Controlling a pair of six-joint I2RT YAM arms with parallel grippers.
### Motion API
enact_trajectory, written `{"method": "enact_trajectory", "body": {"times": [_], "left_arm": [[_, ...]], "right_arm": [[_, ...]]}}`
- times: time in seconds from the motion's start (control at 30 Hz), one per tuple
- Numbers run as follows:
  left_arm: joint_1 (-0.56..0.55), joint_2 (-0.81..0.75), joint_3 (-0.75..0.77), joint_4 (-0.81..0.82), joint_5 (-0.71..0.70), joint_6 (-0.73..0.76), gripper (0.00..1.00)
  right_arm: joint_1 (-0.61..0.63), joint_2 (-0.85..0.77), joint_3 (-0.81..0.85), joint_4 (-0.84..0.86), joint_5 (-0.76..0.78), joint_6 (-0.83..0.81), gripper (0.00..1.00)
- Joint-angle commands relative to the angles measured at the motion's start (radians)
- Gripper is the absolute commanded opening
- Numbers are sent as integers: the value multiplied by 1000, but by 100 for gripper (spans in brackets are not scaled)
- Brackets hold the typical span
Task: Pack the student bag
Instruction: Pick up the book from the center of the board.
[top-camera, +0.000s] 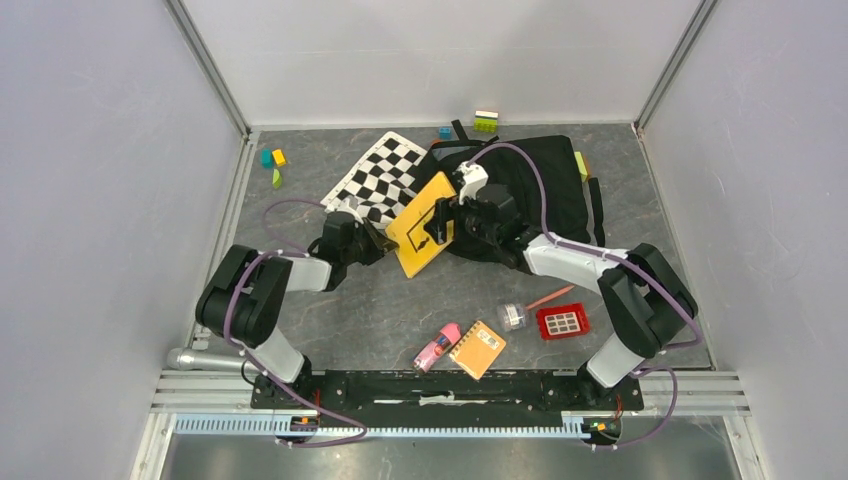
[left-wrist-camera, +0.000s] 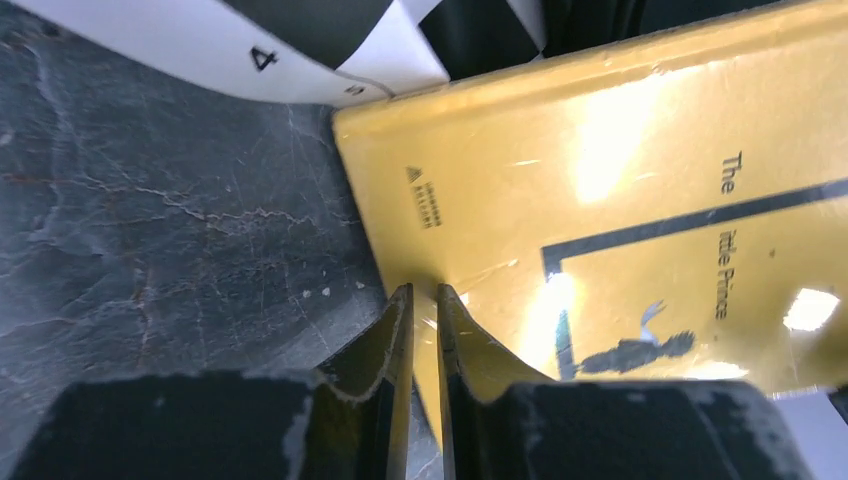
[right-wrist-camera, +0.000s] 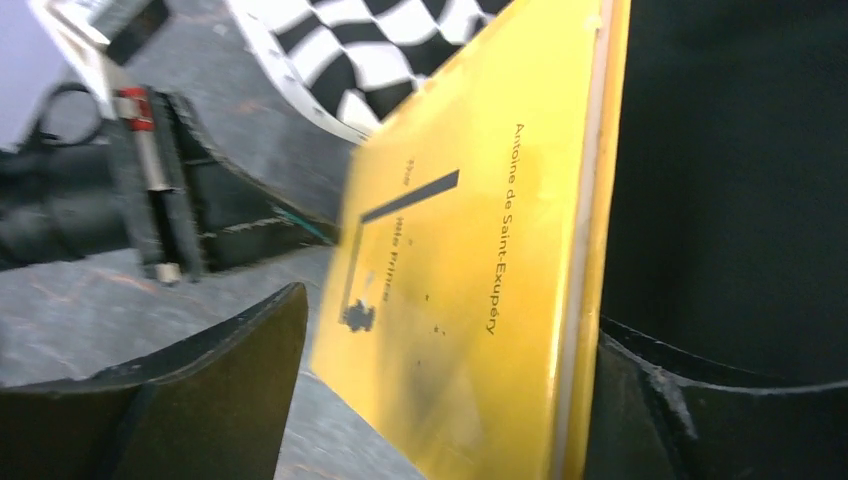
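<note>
**Book hung on one thin pinch beside the bag**

The student bag (top-camera: 560, 185) lay slumped just beyond the right gripper's (right-wrist-camera: 450, 310) outer finger. Its black fabric filled everything on that side of the jaws. Whether a pocket gaped there could not be told.

Between those jaws stood the yellow book (top-camera: 424, 226), tilted on edge, its back toward the bag. The right jaws stood wide and gripped nothing; the inner finger was clear of the cover.

The left gripper (left-wrist-camera: 424, 295) was clenched on the book's near edge, close to a corner, its fingers almost together.

The risks, as I judged them:

- With only a corner pinch on a glossy cover, the book could pivot or slide out and fall flat on the table (top-camera: 380, 310).
- If the left arm pushed toward the bag with no opening held wide, the book would likely bunch the soft fabric and shove the bag away rather than go in.
- If the right jaws closed askew, they could catch bag cloth along with the book.
- The checkerboard sheet (top-camera: 375, 180), just past the left jaws, could be dragged along.
</note>
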Motion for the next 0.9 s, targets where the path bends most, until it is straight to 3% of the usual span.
{"method": "enact_trajectory", "body": {"times": [0.0, 0.27, 0.47, 0.6, 0.7, 0.77, 0.87], "left_arm": [[-33, 76, -10, 13, 84, -37, 19], [-33, 118, -22, 62, 108, -61, 18], [-32, 122, -26, 62, 106, -58, 18], [-32, 114, -30, 62, 106, -55, 19], [-32, 85, -42, 58, 94, -46, 21], [-33, 45, -55, 45, 82, -35, 31], [-32, -61, -77, -6, 45, -9, 63]], "right_arm": [[-70, -46, -17, -82, -35, -77, 90], [-228, 12, -31, -57, -253, -88, 92], [-292, 68, -42, 42, -429, -39, 82], [-297, 104, -38, 94, -507, -1, 64], [-298, 106, -31, 118, -536, 28, 32], [-298, 84, -28, 121, -536, 38, 14], [-297, 22, -23, 111, -523, 42, 0]]}}
